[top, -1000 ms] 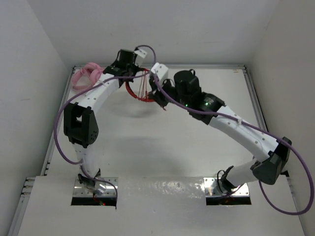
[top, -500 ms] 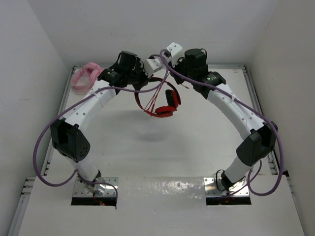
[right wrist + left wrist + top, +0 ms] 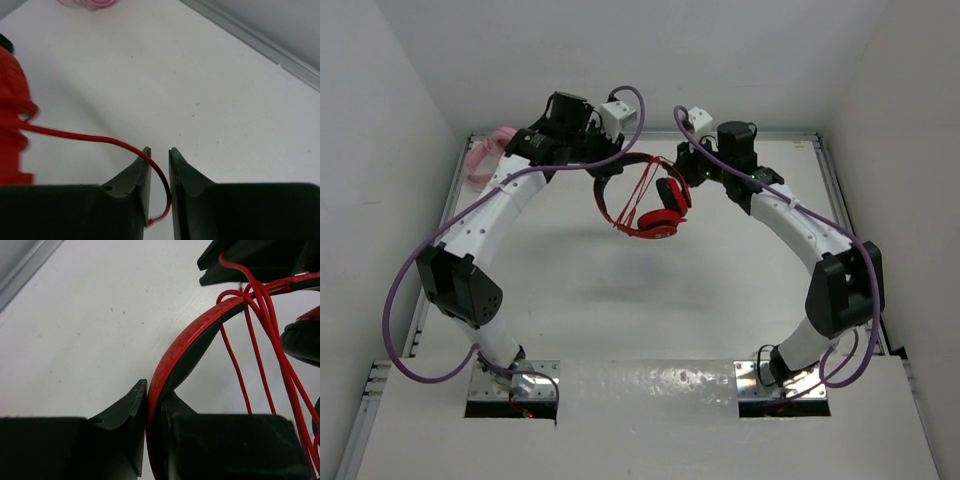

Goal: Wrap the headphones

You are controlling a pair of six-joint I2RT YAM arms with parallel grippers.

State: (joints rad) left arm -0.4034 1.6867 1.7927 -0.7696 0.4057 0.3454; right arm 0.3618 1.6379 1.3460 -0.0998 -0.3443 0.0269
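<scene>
White, matte and faintly speckled, the table point(image 3: 620, 300) fills a bay with plain pale walls point(image 3: 380, 150) on three sides. The headphones point(image 3: 650, 205) hang in the air over its far middle part, and their soft shadow point(image 3: 620, 268) falls on the bare board nearer the arm bases.

Their headband point(image 3: 185, 347) is a thin curved strip, glossy mottled red outside and black inside. The round red ear cups point(image 3: 665, 215) hang below it, one edged with a dark padded ring. Several strands of thin, smooth red cord point(image 3: 250, 340) cross the arc from band to cups.

The left gripper point(image 3: 155, 395) is pressed together on the headband, with the strip clamped edge-on between its black, wedge-shaped fingers. The right gripper point(image 3: 159, 152) sits just beside the other end of the band in the overhead view point(image 3: 682, 160). Its jaws stand a narrow slit apart. The cord point(image 3: 100, 139) loops down through that slit, lies against one inner face, and looks loose rather than pinched.

Pink headphones point(image 3: 490, 152) lie in the far left corner, well apart from the red set. A grey metal rail point(image 3: 260, 37) borders the table along the far edge and the sides. Both white arms arch inward, leaving wide open board between them and around the hanging set.
</scene>
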